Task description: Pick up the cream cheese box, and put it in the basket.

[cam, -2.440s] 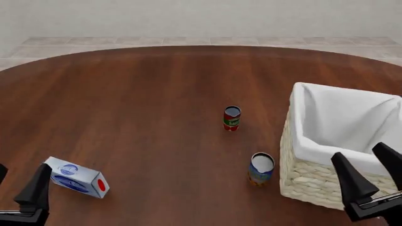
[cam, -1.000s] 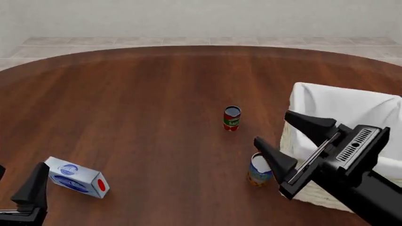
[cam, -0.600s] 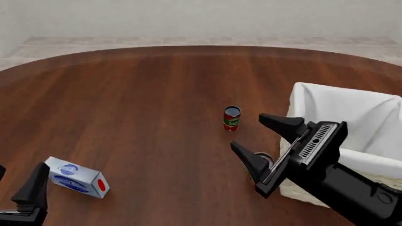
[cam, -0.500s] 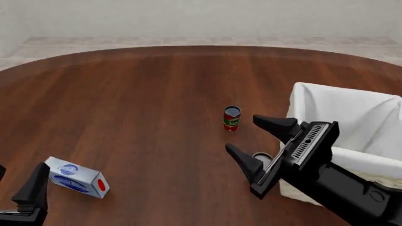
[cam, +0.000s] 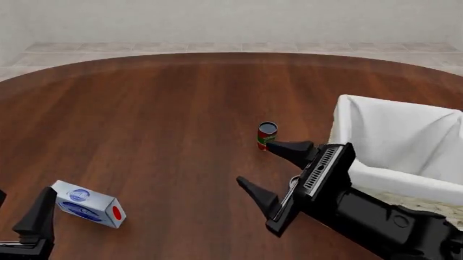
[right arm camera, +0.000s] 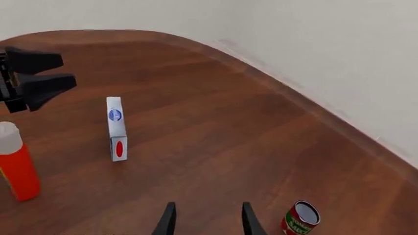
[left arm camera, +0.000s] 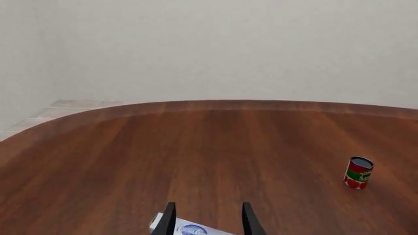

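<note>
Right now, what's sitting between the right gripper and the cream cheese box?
Nothing. In the front view only bare table separates the open right gripper from the cream cheese box. The right wrist view agrees; the orange bottle stands off to one side.

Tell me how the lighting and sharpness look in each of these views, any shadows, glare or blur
Front view: flat, even light, all sharp, only a soft sheen on the table; the box casts almost no shadow. Left wrist view: sharp too, with the can crisp against the brown table. Right wrist view: tilted, no blur, faint shading beside the box.
</note>
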`<state>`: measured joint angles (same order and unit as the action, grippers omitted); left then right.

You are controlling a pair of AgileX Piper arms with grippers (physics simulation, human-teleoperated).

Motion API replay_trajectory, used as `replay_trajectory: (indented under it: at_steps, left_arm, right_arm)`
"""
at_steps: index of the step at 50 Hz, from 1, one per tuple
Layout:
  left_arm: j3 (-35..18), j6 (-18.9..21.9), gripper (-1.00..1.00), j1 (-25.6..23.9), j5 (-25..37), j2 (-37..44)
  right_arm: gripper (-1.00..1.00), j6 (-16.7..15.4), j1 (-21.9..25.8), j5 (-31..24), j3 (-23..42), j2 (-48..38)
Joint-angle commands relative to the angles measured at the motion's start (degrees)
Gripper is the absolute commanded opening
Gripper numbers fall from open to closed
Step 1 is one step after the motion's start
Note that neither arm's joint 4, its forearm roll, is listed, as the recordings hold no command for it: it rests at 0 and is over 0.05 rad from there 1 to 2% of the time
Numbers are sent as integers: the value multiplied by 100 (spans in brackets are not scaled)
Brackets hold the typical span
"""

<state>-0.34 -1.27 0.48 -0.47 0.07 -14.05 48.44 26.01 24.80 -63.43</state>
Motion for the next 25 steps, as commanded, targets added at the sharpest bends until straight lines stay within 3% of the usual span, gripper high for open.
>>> replay_trajectory:
  at_steps: [1,25]
  left_arm:
    - [-2,-3,100,5,-5,0]
    - [0,-27,100,5,-8,2]
  right_arm:
    - [100,-12,169,78,72,-280]
    - [100,50,464,205,262,-889]
